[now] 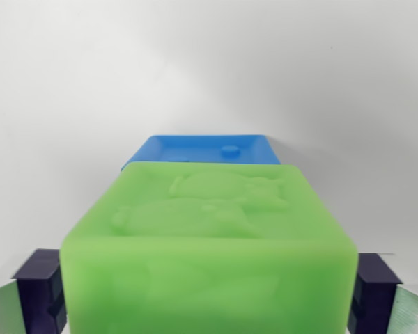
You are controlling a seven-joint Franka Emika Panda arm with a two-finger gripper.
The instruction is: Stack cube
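A large green cube (209, 243) with an embossed top fills the lower middle of the wrist view. My gripper (209, 292) is shut on it, with one dark purple finger pad (42, 289) at its left side and the other pad (373, 292) at its right. Just beyond the green cube's far edge lies a blue cube (205, 149), of which only the top face with a small round stud shows. The green cube hides the rest of the blue one, so I cannot tell whether they touch.
A plain white surface (209, 69) stretches behind and around both cubes.
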